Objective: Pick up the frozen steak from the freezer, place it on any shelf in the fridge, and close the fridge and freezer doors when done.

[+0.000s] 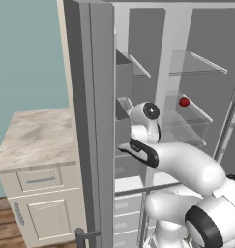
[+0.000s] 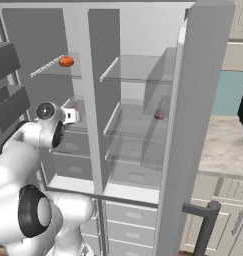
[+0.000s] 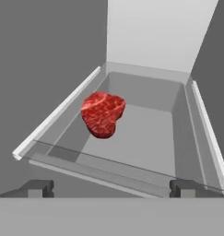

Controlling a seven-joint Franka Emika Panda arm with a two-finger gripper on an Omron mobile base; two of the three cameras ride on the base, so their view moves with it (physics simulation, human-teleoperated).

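A: Dark finger tips stand wide apart at the bottom of the hand view, so the gripper is spread open with nothing between its jaws.

B: And the frozen steak?

A: Bright red marbled with white, lying on a clear glass shelf just ahead of the gripper, toward the shelf's left side. Nothing touches it.

B: Where is the hand in the base views?

A: In the left base view the arm reaches from lower right into the freezer, the narrow left half, at the height of its grey bins. The right base view shows the wrist at the same compartment.

B: And further out?

A: Both doors hang open. In the fridge clear glass shelves are stacked, and a round red item sits on one of them. An orange-red item lies on an upper freezer shelf. A marble-topped cabinet stands beside the unit.
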